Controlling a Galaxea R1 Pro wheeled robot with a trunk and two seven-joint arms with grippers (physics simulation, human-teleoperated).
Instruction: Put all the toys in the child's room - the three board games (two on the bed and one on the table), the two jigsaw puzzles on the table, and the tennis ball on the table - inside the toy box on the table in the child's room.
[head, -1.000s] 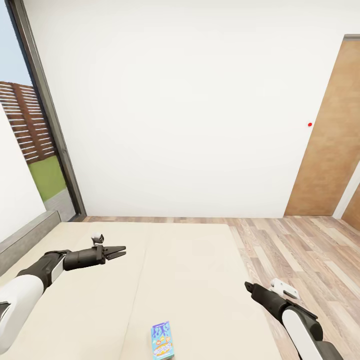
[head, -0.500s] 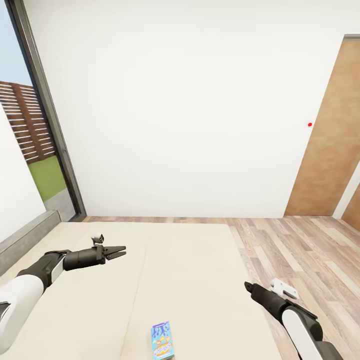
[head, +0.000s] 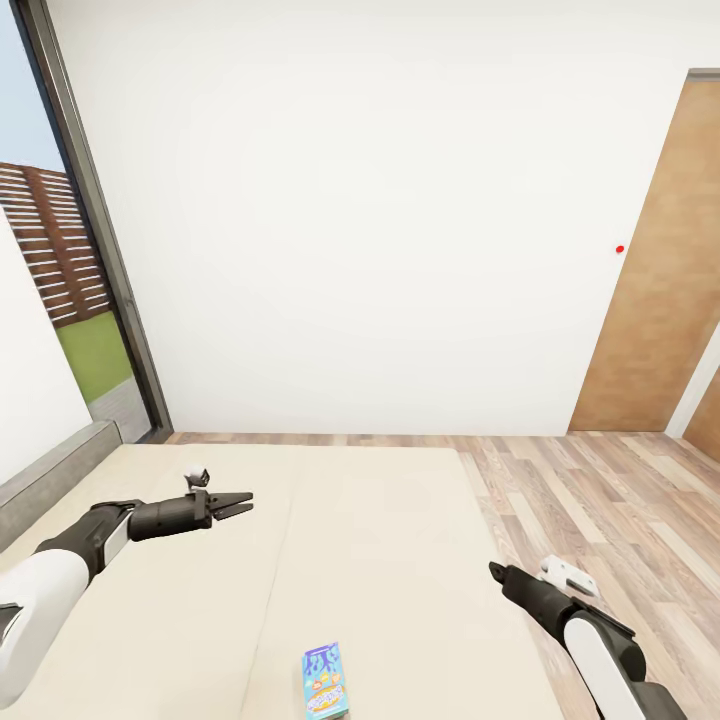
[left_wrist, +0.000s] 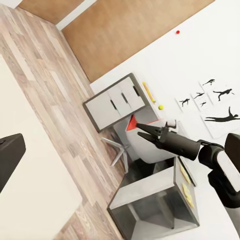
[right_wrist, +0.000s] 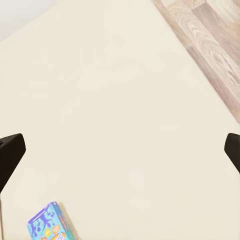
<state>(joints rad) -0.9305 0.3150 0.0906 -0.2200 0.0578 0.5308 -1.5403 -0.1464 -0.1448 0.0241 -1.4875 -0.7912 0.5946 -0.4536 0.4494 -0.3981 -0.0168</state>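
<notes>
- Teal-blue board game lies flat on the near bed.
- Left gripper hovers, jaws spread wide.
- Right gripper hovers, jaws spread wide.

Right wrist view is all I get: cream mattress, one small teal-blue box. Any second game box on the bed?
Observer: Head view: one box on the bed, that teal-blue board game, near the close edge.
Operator: And the left gripper?
Observer: The left gripper hangs open over the mattress's left half, apart from the box.
Operator: The table?
Observer: Left wrist view has the table beyond the wood floor, tennis ball on it.
</notes>
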